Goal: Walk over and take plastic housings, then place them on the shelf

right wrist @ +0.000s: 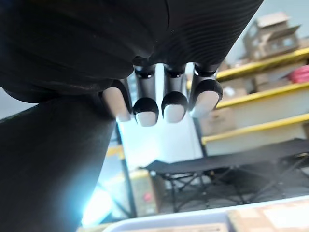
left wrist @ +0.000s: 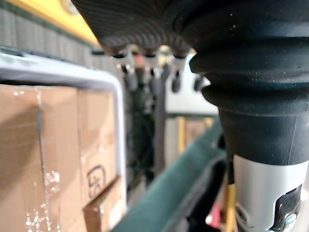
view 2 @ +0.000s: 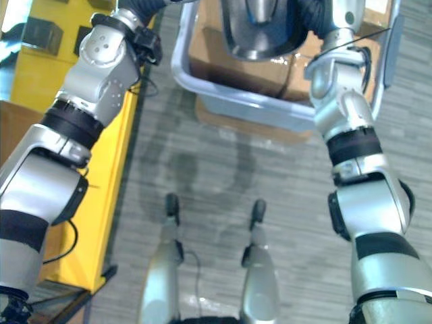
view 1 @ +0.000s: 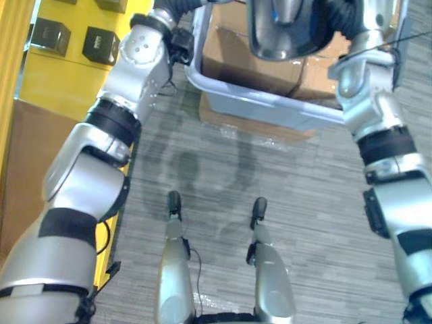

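Observation:
A pale blue-grey bin (view 1: pixel 256 101) with cardboard boxes (view 1: pixel 243 61) in it stands on the floor in front of me, between my two raised arms. My left hand (left wrist: pixel 154 82) reaches past the bin's left rim (left wrist: pixel 58 77) with relaxed, fairly straight fingers and nothing between them. My right hand (right wrist: pixel 164 96) is at the bin's right side, its fingers curled back with their tips showing and a black object in them. Two dark boxy housings (view 1: pixel 48 35) (view 1: pixel 100 44) sit on the yellow shelf (view 1: pixel 61 74) to my left.
Grey striped carpet (view 1: pixel 223 175) lies below the bin. A brown panel (view 1: pixel 27 169) stands under the yellow shelf at the left. Beyond the right hand there are yellow-beamed racks (right wrist: pixel 260 96) with boxes and a black folding table (right wrist: pixel 217 169).

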